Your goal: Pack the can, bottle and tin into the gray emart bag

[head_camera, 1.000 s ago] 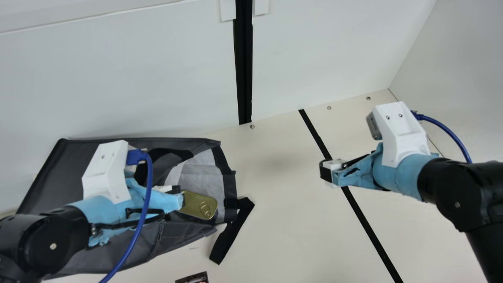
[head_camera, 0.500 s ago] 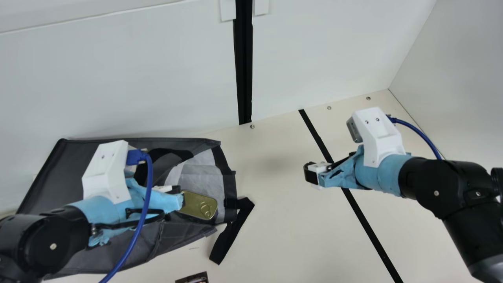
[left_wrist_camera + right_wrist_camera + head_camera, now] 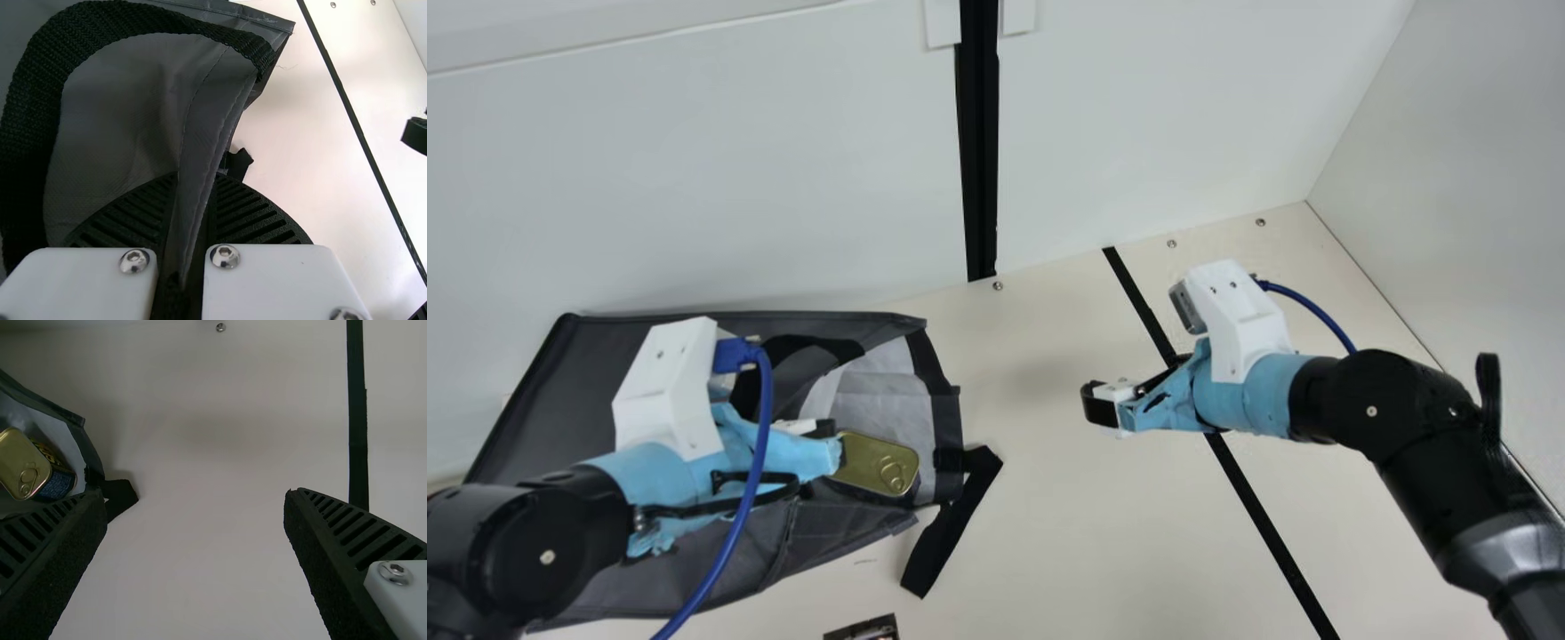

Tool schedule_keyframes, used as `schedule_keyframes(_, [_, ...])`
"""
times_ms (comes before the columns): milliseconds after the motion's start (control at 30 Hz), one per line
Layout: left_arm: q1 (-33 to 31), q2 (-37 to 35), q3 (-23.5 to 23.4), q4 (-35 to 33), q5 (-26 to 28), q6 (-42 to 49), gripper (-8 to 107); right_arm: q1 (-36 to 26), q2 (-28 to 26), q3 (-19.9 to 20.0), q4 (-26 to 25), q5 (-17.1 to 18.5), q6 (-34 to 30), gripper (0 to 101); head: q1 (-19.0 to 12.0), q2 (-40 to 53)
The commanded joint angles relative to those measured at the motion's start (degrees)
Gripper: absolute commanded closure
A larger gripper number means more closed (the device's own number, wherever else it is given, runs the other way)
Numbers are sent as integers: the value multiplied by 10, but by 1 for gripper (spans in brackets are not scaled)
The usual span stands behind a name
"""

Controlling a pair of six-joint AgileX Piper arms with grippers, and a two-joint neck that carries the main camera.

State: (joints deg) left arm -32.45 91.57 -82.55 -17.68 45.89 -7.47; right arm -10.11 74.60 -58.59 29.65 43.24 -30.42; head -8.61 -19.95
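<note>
Jaws: on the left gripper (image 3: pixel 831 441), clamped on a fabric edge of the gray emart bag (image 3: pixel 845 533); on the right gripper (image 3: pixel 1100 407), spread above the worktop (image 3: pixel 1067 516). At the main view's near edge: dark item (image 3: pixel 864 629), partly cut off. Farther: tin (image 3: pixel 876 464), ring-pull up, within the bag's mouth. Behind: white wall (image 3: pixel 694 178).

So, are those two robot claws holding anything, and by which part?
The left gripper pinches the gray fabric bag by its stitched edge; the right gripper, open, holds nothing.
</note>
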Motion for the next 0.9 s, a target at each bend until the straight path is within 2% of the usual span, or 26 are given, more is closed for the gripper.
schedule_keyframes(0, [0,0,0,0,0,0,89,0,7,3,17,-1,-20,10,-14,0])
schedule_keyframes(867, [0,0,0,0,0,0,89,31,123,15,178,-33,-172,10,-14,0])
